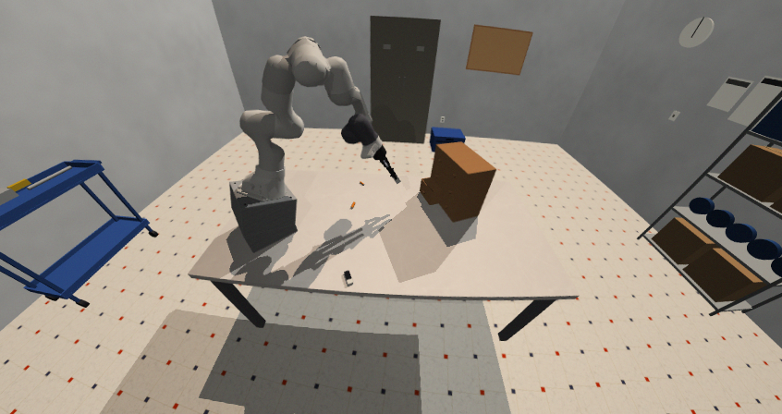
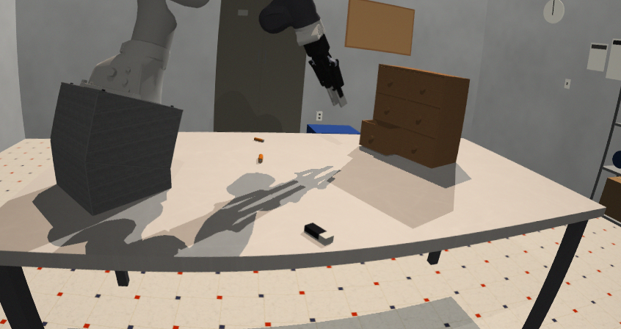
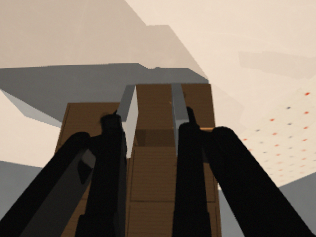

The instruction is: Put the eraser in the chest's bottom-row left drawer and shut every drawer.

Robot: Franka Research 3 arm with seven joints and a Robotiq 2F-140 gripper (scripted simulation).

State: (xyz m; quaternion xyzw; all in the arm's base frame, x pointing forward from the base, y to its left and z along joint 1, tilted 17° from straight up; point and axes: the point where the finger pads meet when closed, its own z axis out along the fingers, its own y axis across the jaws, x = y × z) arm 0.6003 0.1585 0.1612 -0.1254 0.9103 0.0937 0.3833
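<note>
The eraser (image 1: 348,278) (image 2: 318,233), a black and white block, lies on the table near its front edge. The brown chest (image 1: 470,187) (image 2: 451,123) (image 3: 172,174) stands upright at the right. Its left bottom drawer (image 1: 429,192) (image 2: 376,139) (image 3: 155,106) is pulled partway out; the other drawers look shut. A strip of this drawer's inside shows in the wrist view, the rest is hidden. My gripper (image 1: 397,180) (image 2: 338,105) (image 3: 154,98) is open, its fingers a moderate gap apart with nothing between them. It hangs above and in front of the open drawer, tilted toward the chest.
Two small orange and dark cylinders, one farther back (image 1: 361,183) (image 2: 258,139) and one nearer (image 1: 353,204) (image 2: 260,158), lie on the table between the robot base (image 1: 264,220) (image 2: 117,153) and the chest. The table's edge (image 2: 208,261) runs close in front of the eraser.
</note>
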